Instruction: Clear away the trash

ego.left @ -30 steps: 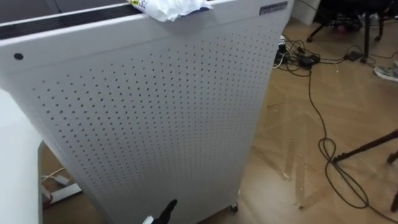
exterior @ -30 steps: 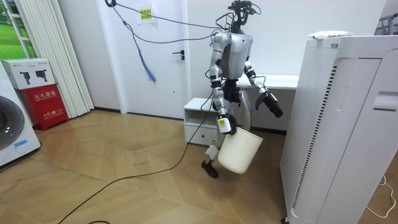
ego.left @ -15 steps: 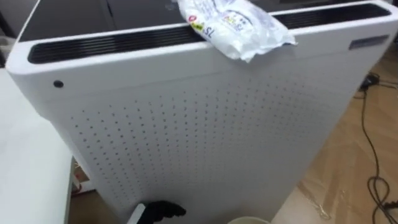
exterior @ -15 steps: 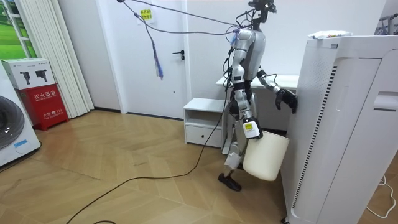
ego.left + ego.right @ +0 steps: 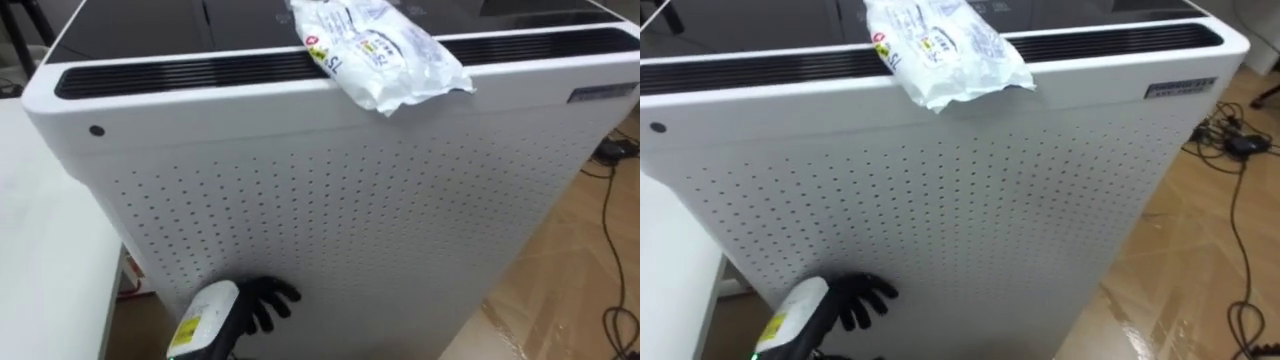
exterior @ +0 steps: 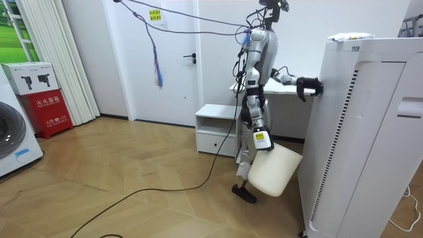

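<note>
The left hand (image 5: 262, 300) has risen by the perforated purifier (image 5: 400, 220), fingers loosely spread (holding nothing), well below the wrapper (image 5: 380, 50).

Left hand (image 5: 256, 303) raised forward, fingers relaxed; right hand (image 6: 260, 139) low by thigh

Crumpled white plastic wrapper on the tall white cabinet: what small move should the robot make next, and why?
Probably raise the left hand to the crumpled white plastic wrapper: its fingers are open but low before the white perforated cabinet, while the wrapper lies on its top edge.
</note>
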Controlling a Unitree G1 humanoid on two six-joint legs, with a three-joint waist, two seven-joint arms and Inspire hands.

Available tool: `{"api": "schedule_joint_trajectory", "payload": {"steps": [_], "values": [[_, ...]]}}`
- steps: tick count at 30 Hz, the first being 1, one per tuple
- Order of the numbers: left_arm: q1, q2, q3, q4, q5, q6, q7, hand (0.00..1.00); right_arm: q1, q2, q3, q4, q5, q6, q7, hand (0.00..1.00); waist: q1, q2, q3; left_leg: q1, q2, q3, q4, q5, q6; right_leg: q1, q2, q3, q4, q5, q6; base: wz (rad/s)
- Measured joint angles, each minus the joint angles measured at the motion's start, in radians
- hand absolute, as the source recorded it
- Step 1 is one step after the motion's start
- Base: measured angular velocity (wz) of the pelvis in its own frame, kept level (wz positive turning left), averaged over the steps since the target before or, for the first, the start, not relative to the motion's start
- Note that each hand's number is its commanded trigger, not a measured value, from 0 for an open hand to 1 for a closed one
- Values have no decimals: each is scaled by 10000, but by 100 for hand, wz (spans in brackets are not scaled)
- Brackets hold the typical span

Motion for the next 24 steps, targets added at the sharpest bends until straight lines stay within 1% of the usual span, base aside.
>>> {"api": "schedule_joint_trajectory", "payload": {"steps": [1, 3, 4, 5, 6, 7, 8, 9, 10, 11, 12, 13, 15, 16, 18, 20, 22, 24], "values": [[0, 27, 6, -156, 0, -53, 128, 0, -30, 0, 4, 20, -7, 1, 0, 100, 2, 4, 1, 14, 16, -1, 3, 9, -15, 23, 16, 6, -5, 14, -22, 0], [0, 181, 106, -874, 144, -201, 556, 0, -106, -8, 2, 96, -149, -5, -2, 100, 3, 6, 3, 63, 71, -36, -49, 53, -88, 92, 82, -11, -137, 52, -83, 0], [0, 191, 180, -1089, 205, -289, 681, 0, -106, -17, 0, 96, -221, -6, -2, 100, 5, 7, 2, 78, 77, -46, -87, 78, -108, 105, 96, -13, -187, 72, -104, 0], [-1, 186, 309, -1575, 216, -442, 985, 0, -103, -19, 7, 96, -307, -6, 1, 100, -7, 7, 2, 135, 78, -46, -159, 150, -132, 108, 98, -16, -190, 86, -125, 0], [-8, 134, 442, -2103, 280, -623, 1373, 0, -98, -18, 16, 110, -332, -5, 2, 100, -30, 20, -6, 204, 76, -45, -240, 208, -150, 129, 97, -17, -191, 91, -135, 0], [-23, 97, 530, -2383, 294, -771, 1585, 0, -96, -17, 15, 119, -330, -2, 0, 100, -49, 23, -12, 238, 76, -44, -289, 236, -157, 151, 96, -29, -192, 95, -143, 0], [-73, 11, 803, -2951, 293, -1090, 1983, 0, -69, -12, 36, 121, -325, -1, -1, 100, -106, 27, -13, 375, 74, -37, -430, 304, -171, 250, 86, -104, -201, 106, -162, 0], [-292, -99, 1060, -3332, 290, -1352, 2386, 0, -19, -14, 107, 122, -316, 7, -4, 100, -130, 31, -27, 538, 71, -4, -560, 348, -185, 354, 81, -113, -210, 95, -178, 0], [-424, -166, 1184, -3432, 280, -1441, 2590, 0, -6, -14, 123, 130, -315, 20, -5, 100, -141, 47, -38, 610, 73, 1, -612, 356, -192, 419, 83, -121, -235, 88, -184, 0], [-680, -282, 1362, -3496, 249, -1491, 2931, 0, 14, -21, 199, 150, -323, 51, -5, 100, -192, 15, -58, 787, 74, 0, -712, 375, -202, 531, 93, -119, -343, 83, -187, 0], [-822, -324, 1522, -3530, 191, -1485, 3105, 0, 15, -26, 232, 147, -330, 84, 4, 100, -265, 57, -142, 967, 73, 1, -834, 383, -209, 642, 95, -106, -370, 62, -185, -3], [-879, -328, 1556, -3532, 156, -1477, 3143, 0, 23, -33, 279, 147, -329, 99, 7, 100, -273, 41, -169, 1052, 72, -6, -884, 389, -209, 689, 92, -99, -370, 51, -183, -4], [-1024, -350, 1574, -3656, 136, -1465, 3294, 0, 31, -53, 372, 152, -326, 127, 32, 100, -345, 78, -221, 1311, 62, -8, -1014, 388, -207, 901, 83, -106, -431, 15, -170, -2], [-1030, -369, 1574, -3685, 136, -1465, 3294, 0, 31, -51, 372, 155, -326, 127, 43, 100, -355, 81, -222, 1357, 61, -15, -1043, 388, -207, 946, 85, -106, -471, 15, -171, 0], [-1033, -509, 1567, -3694, 136, -1460, 3293, 0, 27, -48, 377, 165, -332, 129, 123, 100, -432, 63, -219, 1423, 54, -46, -1084, 388, -207, 1046, 83, -133, -533, 12, -166, 2], [-1034, -530, 1568, -3694, 145, -1433, 3291, 0, 25, -31, 382, 166, -332, 135, 140, 100, -512, 70, -222, 1442, 53, -73, -1084, 388, -207, 1121, 82, -140, -551, 13, -166, 5], [-1028, -530, 1564, -3686, 142, -1388, 3286, 0, 23, -28, 379, 166, -332, 181, 209, 100, -542, 16, -188, 1539, 57, -67, -1117, 388, -207, 1210, 91, -135, -606, 11, -164, 0], [-1030, -530, 1554, -3686, 141, -1373, 3283, 0, 23, -31, 374, 166, -331, 253, 231, 100, -588, 13, -187, 1627, 57, -45, -1172, 388, -207, 1314, 95, -130, -701, 8, -157, 0]]}}
